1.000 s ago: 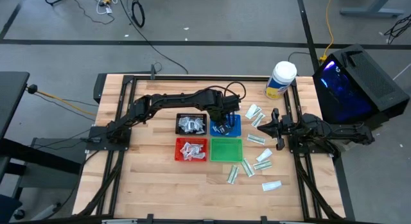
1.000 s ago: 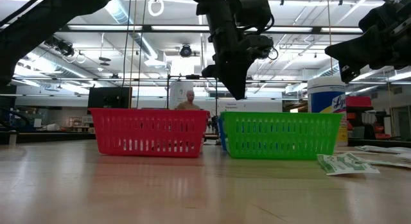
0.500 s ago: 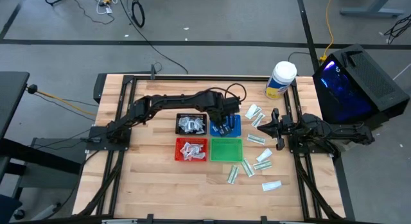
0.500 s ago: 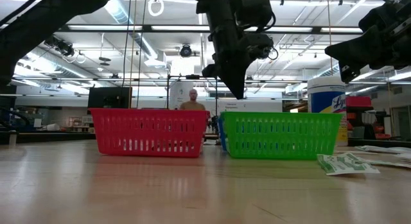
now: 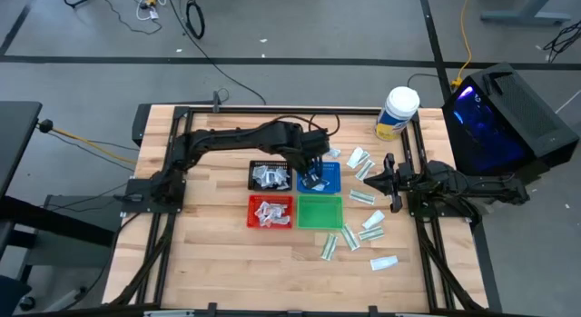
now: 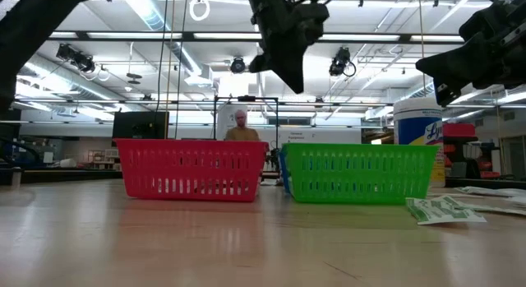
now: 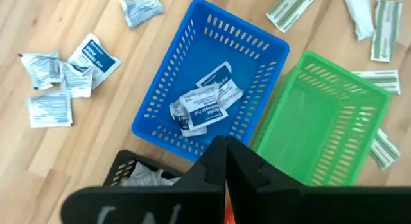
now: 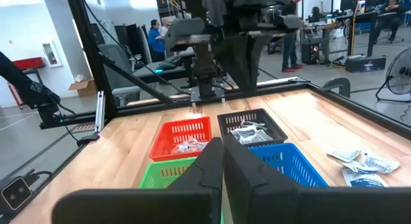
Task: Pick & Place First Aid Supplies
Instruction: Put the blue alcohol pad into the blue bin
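The fingers [image 7: 221,161] of the left gripper [image 5: 311,164] are pressed fully together, with nothing seen between them. This gripper is held above the blue tray [image 5: 320,177], at roughly 12 o'clock from the table's centre. Several squarish white packets [image 7: 205,106] are seen lying in a loose heap on the blue tray's floor in the left wrist view.

The right gripper [image 5: 369,182] is parked at about 3 o'clock, and its fingers [image 8: 221,161] are likewise closed and empty.

Nearest the front edge, at 5 o'clock, narrow white-and-green packets [image 5: 329,246] are scattered on the bare wood. Further in, the red tray [image 5: 271,212] and the green tray [image 5: 320,212] stand side by side; the red one holds packets, and the green one appears empty. Behind the red tray, a black tray [image 5: 270,175] holding packets is placed beside the blue one. More squarish packets [image 5: 360,159] lie behind the blue tray, and a white jar [image 5: 397,113] stands at the far edge.
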Motion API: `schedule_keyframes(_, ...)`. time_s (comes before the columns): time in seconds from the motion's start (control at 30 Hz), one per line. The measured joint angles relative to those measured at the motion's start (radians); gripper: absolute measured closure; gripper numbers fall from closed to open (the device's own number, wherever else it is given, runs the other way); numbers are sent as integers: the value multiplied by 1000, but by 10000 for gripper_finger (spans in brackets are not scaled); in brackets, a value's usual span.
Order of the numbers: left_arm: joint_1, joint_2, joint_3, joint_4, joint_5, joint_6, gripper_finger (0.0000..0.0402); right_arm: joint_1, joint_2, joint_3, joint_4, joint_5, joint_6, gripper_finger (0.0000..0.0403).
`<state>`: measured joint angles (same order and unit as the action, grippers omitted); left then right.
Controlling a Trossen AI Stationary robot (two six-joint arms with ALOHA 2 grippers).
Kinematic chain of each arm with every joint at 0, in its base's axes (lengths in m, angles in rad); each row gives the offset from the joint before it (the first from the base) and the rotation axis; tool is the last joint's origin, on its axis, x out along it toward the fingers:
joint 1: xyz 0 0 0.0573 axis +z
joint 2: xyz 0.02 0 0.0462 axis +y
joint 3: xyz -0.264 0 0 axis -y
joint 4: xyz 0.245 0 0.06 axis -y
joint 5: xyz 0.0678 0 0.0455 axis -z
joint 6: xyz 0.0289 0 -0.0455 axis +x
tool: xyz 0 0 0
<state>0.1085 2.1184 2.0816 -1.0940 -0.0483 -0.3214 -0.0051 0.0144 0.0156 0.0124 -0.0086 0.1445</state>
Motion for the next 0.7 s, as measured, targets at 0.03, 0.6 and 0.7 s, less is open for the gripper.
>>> schedule_keyframes(0.03,0,-21,-30,23,-1,0,399,0,0,0,0,0,0,385)
schedule_keyframes(0.6,-17,-420,-766,670,-4,41,395,0,0,0,0,0,0,385)
schedule_keyframes(0.7,-9,-468,-867,769,-4,87,387,0,0,0,0,0,0,385)
